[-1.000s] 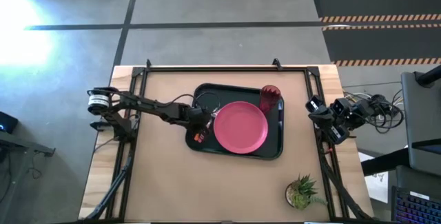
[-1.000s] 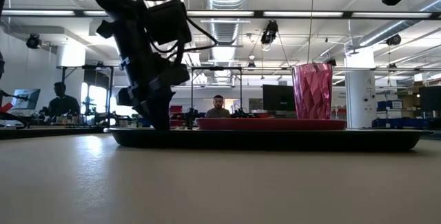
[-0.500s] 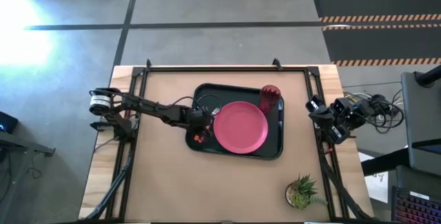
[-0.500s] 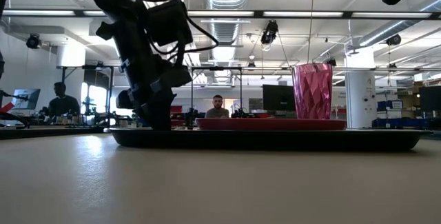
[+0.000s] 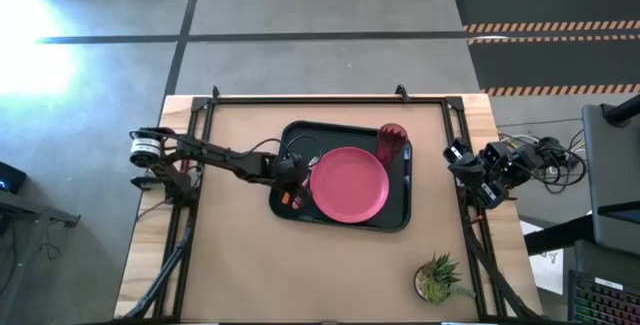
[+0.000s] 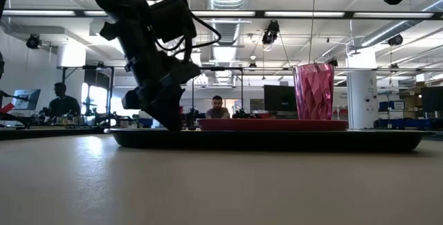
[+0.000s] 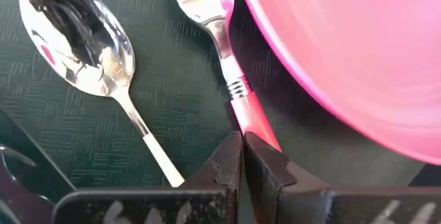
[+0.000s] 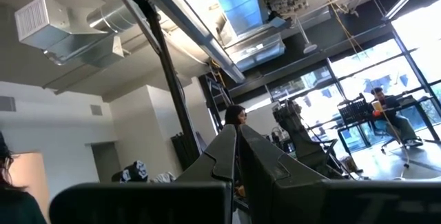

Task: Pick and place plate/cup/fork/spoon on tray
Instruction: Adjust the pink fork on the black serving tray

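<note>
Resting on the table, the tray [image 5: 398,217] carried the plate [image 5: 348,183], then the cup [image 5: 392,142] at its far corner, then spoon [image 7: 83,34] and fork [image 7: 220,34] side by side. The left gripper [image 7: 242,156], pinched shut on nothing, hung over the fork's handle; it should lift straight up, clear of the cutlery. The right gripper [image 8: 236,156] waited shut beside the table.

no text, label, brand, number or sign is showing clearly enough to be read in any of the views. pale marks are showing along the bottom edge of the left wrist view, on the dark body of the left gripper [image 7: 242,156], but they are cut off and cannot be made out.
</note>
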Robot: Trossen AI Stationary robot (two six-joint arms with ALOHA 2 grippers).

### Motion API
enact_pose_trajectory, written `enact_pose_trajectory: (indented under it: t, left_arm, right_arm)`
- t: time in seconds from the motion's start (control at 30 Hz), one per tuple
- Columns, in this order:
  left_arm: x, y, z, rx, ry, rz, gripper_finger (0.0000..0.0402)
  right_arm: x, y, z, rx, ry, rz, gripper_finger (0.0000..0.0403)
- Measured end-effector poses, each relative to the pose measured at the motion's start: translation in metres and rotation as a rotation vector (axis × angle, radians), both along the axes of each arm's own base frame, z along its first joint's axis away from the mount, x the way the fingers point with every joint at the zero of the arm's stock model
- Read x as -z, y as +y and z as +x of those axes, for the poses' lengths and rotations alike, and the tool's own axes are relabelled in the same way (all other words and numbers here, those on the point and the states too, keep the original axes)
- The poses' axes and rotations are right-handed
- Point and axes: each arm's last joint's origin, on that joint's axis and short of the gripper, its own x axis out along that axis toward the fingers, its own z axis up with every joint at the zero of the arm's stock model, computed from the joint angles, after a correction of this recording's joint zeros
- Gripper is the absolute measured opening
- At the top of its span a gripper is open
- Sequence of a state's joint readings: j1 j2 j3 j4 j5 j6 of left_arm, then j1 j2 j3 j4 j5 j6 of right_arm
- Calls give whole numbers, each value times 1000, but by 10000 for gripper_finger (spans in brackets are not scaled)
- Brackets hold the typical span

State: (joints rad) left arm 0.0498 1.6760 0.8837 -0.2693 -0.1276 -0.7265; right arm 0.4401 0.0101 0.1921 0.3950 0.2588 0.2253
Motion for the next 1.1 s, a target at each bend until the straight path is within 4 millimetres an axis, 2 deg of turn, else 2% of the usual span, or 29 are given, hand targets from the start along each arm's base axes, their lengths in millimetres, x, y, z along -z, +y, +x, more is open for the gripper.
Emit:
enact_pose_trajectory:
  t: [0.37,0.53,0.73,0.93,1.1]
  left_arm:
    - [-20,5,18,18,-82,71,0]
    - [-9,14,23,11,-49,77,0]
    - [4,15,34,49,-26,47,0]
    - [-5,17,52,91,-76,67,0]
    - [-7,20,52,94,-42,84,0]
  right_arm:
    - [0,0,0,0,0,0,9]
    - [0,0,0,-1,-1,1,9]
    - [-1,0,0,-2,-5,6,9]
    - [-1,0,0,-2,-6,6,9]
    - [-1,0,-1,-7,-5,13,9]
